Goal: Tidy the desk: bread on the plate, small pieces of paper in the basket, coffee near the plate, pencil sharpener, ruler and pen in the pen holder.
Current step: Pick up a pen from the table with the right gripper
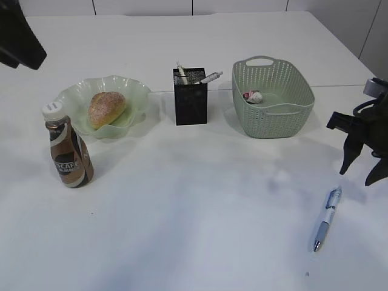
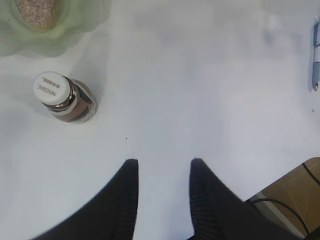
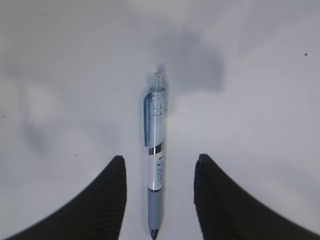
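The bread (image 1: 107, 108), a golden-brown sugar-dusted bun, is lying in the pale green wavy plate (image 1: 136, 94) at the left of the white desk (image 1: 194, 206). The coffee (image 1: 67, 147) bottle is standing upright with its white cap on, just in front of the plate. The black mesh pen holder (image 1: 190, 100) is standing in the middle with pens sticking out. The sage-green basket (image 1: 279, 115) is holding a crumpled paper piece (image 1: 253, 96). A light blue pen (image 1: 327, 218) is lying flat on the desk at the right, well apart from the holder.
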### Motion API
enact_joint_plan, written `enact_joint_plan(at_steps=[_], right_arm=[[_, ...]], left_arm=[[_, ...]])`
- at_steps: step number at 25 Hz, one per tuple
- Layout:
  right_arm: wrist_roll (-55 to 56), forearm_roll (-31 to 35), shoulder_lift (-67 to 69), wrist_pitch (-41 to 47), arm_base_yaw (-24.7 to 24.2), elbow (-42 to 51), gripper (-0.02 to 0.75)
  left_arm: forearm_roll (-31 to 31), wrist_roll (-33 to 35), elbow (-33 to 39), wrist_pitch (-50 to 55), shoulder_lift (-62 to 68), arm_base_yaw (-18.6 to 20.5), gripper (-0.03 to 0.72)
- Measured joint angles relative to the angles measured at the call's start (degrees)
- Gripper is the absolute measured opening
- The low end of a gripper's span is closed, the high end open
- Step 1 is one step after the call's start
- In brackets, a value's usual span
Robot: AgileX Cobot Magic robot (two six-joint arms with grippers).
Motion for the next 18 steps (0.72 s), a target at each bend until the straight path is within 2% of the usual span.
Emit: enact_joint_plan(at_steps=[5,13,18], right_arm=[[3.2,1.1,1.9,-1.8,0.0,2.4,0.408],[4.9,2.1,3.3,-8.2,0.0,4.9,0.419],[5.1,2.3,4.7,-9.2,0.0,4.9,0.419]], left_arm=[[-0.5,0.0,2.7,0.0,-0.8,0.0,0.241],[-0.7,0.0,4.5,0.0,-1.3,0.0,0.241],[-0.7,0.0,4.5,0.0,-1.6,0.0,0.241]])
